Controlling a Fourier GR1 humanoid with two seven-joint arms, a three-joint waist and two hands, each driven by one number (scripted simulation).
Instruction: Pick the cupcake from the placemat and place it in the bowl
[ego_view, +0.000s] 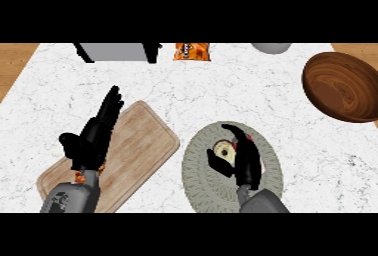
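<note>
Cupcake (222, 149) in right hand (248, 161) grasp

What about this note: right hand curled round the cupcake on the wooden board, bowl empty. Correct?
No. The head view shows the cupcake on the round placemat, not the wooden board. The right hand does curl round it, and the bowl is empty.

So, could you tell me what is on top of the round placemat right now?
The cupcake sits on the placemat, the right hand curled round it. The hand and forearm hide the cupcake's right side and part of the mat beneath.
</note>
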